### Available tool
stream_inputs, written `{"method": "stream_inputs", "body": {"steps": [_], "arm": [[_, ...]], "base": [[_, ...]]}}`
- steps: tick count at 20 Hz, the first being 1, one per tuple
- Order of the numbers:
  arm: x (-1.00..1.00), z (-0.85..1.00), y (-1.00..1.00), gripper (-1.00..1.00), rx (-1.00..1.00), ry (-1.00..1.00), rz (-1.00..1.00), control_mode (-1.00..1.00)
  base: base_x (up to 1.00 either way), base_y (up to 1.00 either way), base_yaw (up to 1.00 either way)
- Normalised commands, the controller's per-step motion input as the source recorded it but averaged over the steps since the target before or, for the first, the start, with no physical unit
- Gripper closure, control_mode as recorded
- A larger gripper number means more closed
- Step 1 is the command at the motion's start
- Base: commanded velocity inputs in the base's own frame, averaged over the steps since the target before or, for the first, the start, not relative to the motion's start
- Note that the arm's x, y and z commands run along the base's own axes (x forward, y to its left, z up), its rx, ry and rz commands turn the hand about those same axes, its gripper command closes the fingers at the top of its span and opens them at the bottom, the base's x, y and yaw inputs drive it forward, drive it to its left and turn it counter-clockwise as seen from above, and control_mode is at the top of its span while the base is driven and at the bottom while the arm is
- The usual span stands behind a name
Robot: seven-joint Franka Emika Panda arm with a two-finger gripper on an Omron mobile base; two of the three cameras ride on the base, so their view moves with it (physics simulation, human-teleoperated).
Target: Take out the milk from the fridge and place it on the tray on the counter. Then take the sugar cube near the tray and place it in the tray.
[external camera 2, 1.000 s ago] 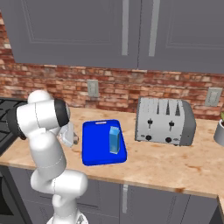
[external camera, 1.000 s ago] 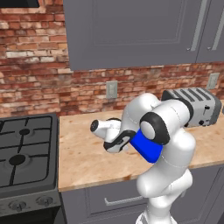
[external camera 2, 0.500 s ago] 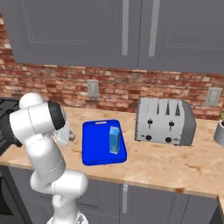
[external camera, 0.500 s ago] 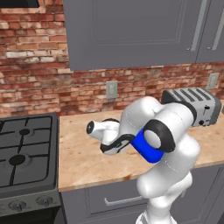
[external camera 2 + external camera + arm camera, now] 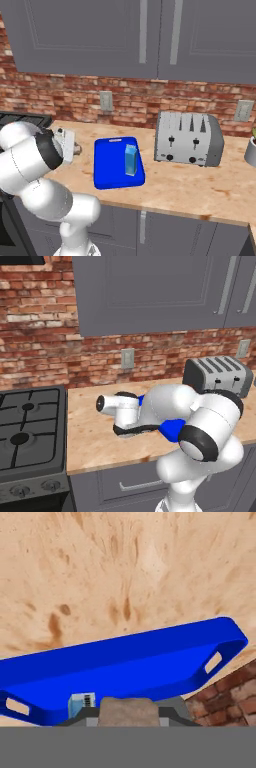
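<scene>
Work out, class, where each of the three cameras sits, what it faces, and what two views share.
Left base view: behind the arm's left, facing the counter, stove and toaster; white arm foreground.
Right base view: behind its right, facing the tray holding the milk; arm at left.
Hand view: on the hand, facing tray; the gripper is shut on the sugar cube.
Both base views share the toaster.

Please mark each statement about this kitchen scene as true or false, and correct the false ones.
1. The milk stands upright on the tray. True.
2. The tray lies on the stove. False: it lies on the counter, left of the toaster.
3. The claw is shut on a small pale cube. True: the sugar cube sits between its tips.
4. The toaster stands on the tray. False: it stands on the counter beside it.
5. The sugar cube already lies in the tray. False: the claw holds it.
</scene>
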Motion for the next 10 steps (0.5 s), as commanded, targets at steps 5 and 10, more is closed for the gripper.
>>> {"method": "stream_inputs", "body": {"steps": [5, 10], "arm": [[-0.02, 0.14, -0.71, 1.0, 0.03, 0.0, -0.02, -1.0], [0.0, 0.1, -0.71, 1.0, 0.14, 0.0, 0.0, -1.0]], "base": [[0.0, 0.0, 0.0], [0.0, 0.0, 0.0]]}}
